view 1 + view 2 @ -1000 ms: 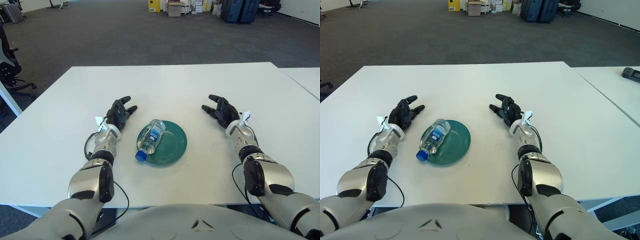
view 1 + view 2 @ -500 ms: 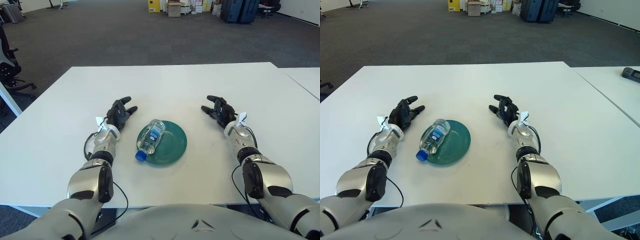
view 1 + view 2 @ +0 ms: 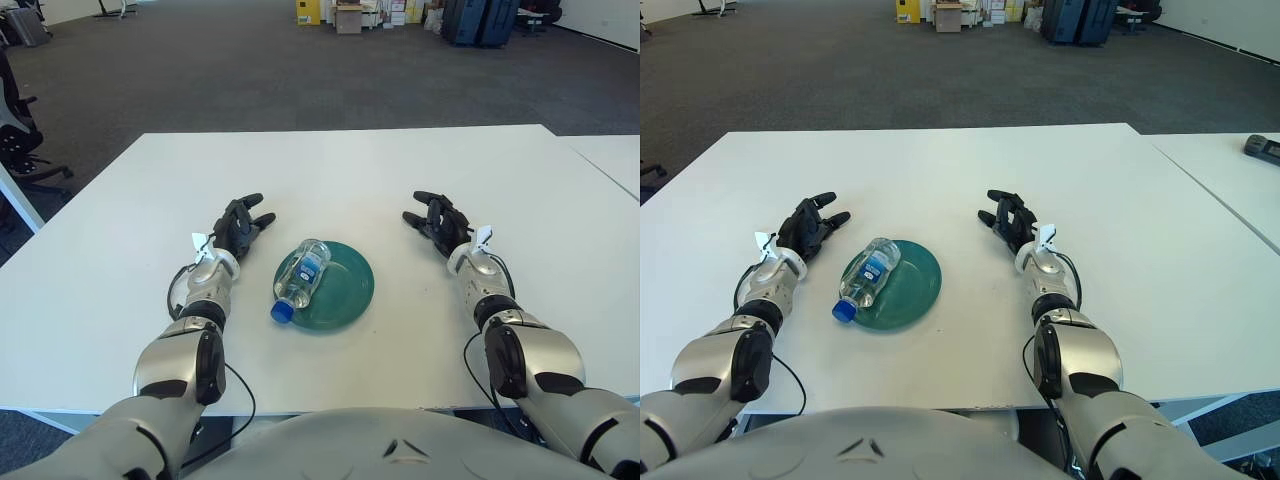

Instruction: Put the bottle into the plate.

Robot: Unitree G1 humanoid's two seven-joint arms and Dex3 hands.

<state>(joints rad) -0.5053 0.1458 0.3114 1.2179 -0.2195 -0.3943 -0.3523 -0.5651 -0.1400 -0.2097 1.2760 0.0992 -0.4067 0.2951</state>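
Only the right hand (image 3: pixel 436 220) has shifted across the last second: it sat a little higher and further right in the frame, and now shows slightly lower and closer to the middle, with its white wrist piece drawn in along with it. Over the last half second that drift has all but stopped. Its dark fingers (image 3: pixel 413 218) are spread and bent loosely, holding nothing, and point toward the upper left of the frame.

Nothing else has changed place. The left hand (image 3: pixel 239 226) shows left of centre, just beside the upper left edge of the plate (image 3: pixel 345 290), at the same spot as a second ago. Its fingers are spread and relaxed too, tips aimed toward the upper right, and they grasp nothing.

The bottle (image 3: pixel 300 276) lies on its side as before, a clear one with a blue label and a blue cap (image 3: pixel 281 312). Its body rests on the left part of the green plate, while the cap end reaches past the plate's lower left rim over the white bench (image 3: pixel 330 170). Neither hand touches the bottle; the left hand is near it, the right hand well apart on the far side of the plate.

Beyond the bench, at the top of the frame, grey carpet (image 3: pixel 200 70) runs back to stacked boxes (image 3: pixel 350 15) and dark cases (image 3: pixel 480 20).
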